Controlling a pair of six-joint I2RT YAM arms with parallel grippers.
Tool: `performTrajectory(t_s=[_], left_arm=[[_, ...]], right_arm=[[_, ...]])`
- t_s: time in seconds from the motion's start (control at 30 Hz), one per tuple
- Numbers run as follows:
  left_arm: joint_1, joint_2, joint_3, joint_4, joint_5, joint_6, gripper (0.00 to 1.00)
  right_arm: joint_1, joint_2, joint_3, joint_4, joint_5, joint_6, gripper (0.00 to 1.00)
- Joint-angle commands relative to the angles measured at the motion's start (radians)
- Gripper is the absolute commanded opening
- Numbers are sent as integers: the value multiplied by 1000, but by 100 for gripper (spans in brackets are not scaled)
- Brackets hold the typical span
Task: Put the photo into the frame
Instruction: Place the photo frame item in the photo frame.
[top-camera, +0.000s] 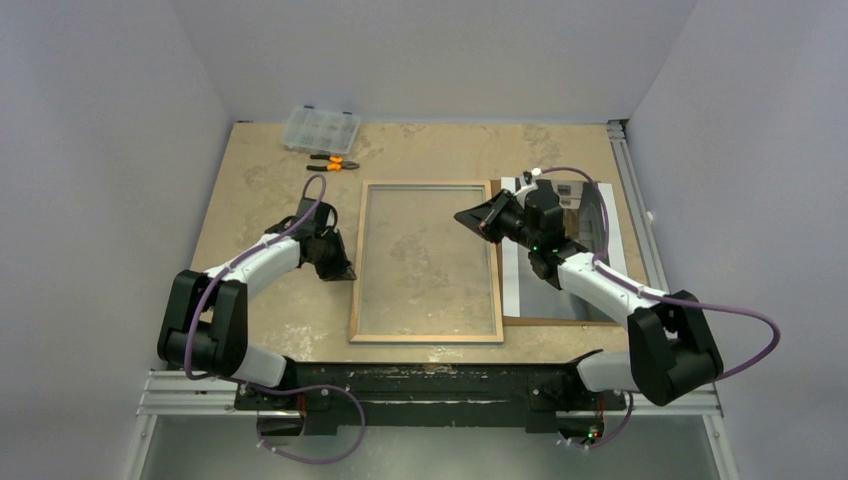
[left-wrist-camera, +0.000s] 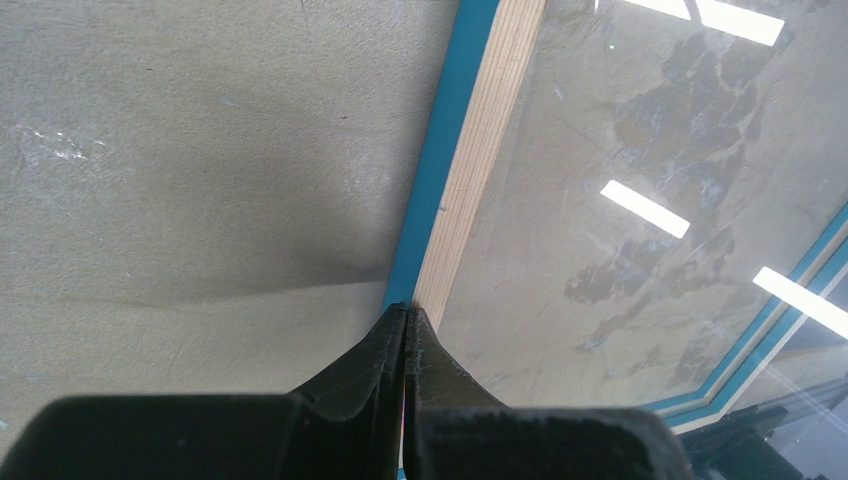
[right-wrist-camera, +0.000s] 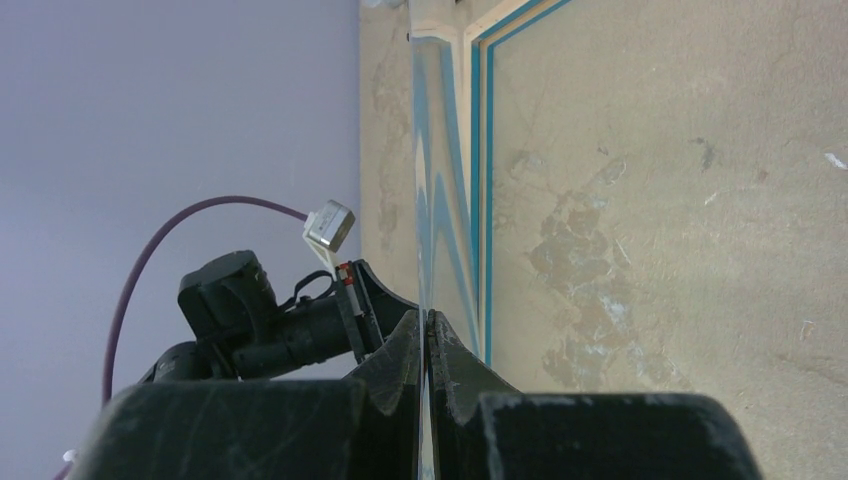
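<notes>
1. The frame (top-camera: 428, 339) lies flat in the middle of the table (top-camera: 450, 150), its light wood back facing up. The marbled tabletop shows through its clear pane.
2. The left gripper (top-camera: 340, 268) sits at the frame's left rail. In the left wrist view its fingers (left-wrist-camera: 380, 350) are pressed together, the tips right at the rail's blue-and-wood edge (left-wrist-camera: 480, 170).
3. The right gripper (top-camera: 468, 217) is held well above the frame, its tips over the pane inside the right rail. In the right wrist view, the right gripper (right-wrist-camera: 427, 320) has its fingers closed against each other. A thin edge runs out from between the tips, but I cannot tell whether it is gripped.
4. The photo (top-camera: 525, 290) lies face up to the right of the frame, on a brown backing board (top-camera: 550, 322), partly under the right arm.
5. A clear compartment box (top-camera: 320, 128) and orange-handled pliers (top-camera: 335, 163) rest at the far edge.
</notes>
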Motion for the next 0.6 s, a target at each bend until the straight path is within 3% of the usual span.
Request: performTrajectory(t_s=[0.0,0.3,0.57], left_arm=[[-7,51,-27,28,-14,8,0],[-8,54,-28,32,-14,7,0],[-9,58,-29,34,-12,7,0]], right_arm=[[5,-34,-12,57,26,5,0],[5,-130,-45,18,90,3,0],[5,-75,-34,68,48,15,0]])
